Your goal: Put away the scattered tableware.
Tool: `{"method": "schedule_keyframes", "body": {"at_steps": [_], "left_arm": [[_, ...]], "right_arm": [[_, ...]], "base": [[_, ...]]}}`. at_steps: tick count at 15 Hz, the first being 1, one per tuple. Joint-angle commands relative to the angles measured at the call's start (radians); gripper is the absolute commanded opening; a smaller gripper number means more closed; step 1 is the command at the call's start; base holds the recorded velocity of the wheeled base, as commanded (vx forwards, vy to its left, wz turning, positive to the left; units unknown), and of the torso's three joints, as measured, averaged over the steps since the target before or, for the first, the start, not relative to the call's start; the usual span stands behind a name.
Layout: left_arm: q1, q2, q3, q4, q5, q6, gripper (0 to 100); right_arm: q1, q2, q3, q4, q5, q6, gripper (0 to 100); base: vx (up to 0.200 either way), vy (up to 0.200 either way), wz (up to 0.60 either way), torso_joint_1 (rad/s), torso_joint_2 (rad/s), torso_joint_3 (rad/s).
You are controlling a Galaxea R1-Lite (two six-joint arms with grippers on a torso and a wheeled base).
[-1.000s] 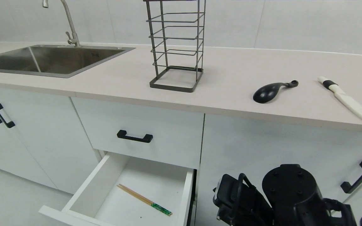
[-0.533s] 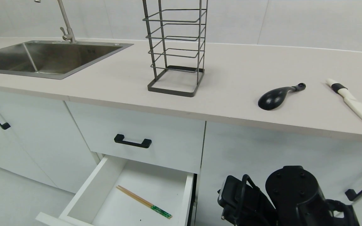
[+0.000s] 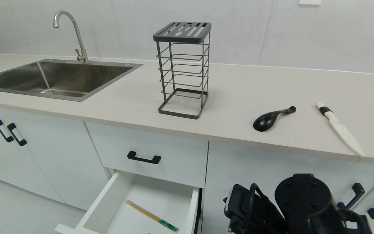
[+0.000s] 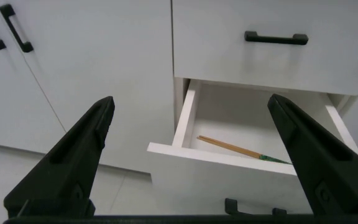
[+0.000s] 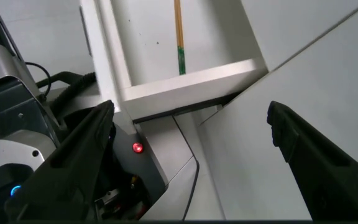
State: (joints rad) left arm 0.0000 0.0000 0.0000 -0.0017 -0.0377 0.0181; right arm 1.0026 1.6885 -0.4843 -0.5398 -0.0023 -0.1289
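Note:
A black spoon [image 3: 269, 118] and a white knife [image 3: 338, 128] with a black band lie on the counter's right part, the knife near the front edge. A pair of wooden chopsticks [image 3: 151, 216] rests inside the open lower drawer [image 3: 94, 211]. My left gripper [image 4: 191, 168] is open and empty, out in front of that drawer, with the chopsticks [image 4: 241, 149] beyond it. My right gripper [image 5: 185, 168] is open and empty too, low beside the drawer's front corner [image 5: 185, 84], with the chopsticks [image 5: 179, 31] in view. The right arm [image 3: 300, 201] hangs below the counter, right of the drawer.
A dark wire rack [image 3: 183, 70] stands mid-counter. A steel sink [image 3: 57, 78] with a tap [image 3: 73, 32] is at the left. A shut drawer with a black handle [image 3: 143, 158] sits above the open one, and cabinet doors flank them. Bare counter lies between rack and spoon.
The head camera has shifted, so the rack's top and the whole tap now show. Spoon, knife and chopsticks have not moved on counter or in drawer.

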Motion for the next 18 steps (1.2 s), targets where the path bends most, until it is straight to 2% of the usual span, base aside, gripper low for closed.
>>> {"method": "schedule_keyframes", "body": {"at_steps": [1,7,11,18], "left_arm": [[0.0,0.0,0.0,0.0,0.001,0.0,100],[0.0,0.0,0.0,0.0,0.001,0.0,100],[0.0,0.0,0.0,0.0,0.001,0.0,100],[0.0,0.0,0.0,0.0,0.001,0.0,100]], "right_arm": [[0.002,0.002,0.001,0.0,-0.001,0.0,100],[0.002,0.007,0.0,0.0,0.001,0.0,100],[0.001,0.013,-0.002,0.0,0.001,0.002,100],[-0.024,0.033,-0.057,0.003,0.013,0.008,100]], "base": [[0.0,0.0,0.0,0.246,-0.48,-0.222],[0.0,0.0,0.0,0.176,-0.48,-0.218],[0.0,0.0,0.0,0.38,-0.48,-0.238],[0.0,0.0,0.0,0.281,-0.53,-0.254]]}}
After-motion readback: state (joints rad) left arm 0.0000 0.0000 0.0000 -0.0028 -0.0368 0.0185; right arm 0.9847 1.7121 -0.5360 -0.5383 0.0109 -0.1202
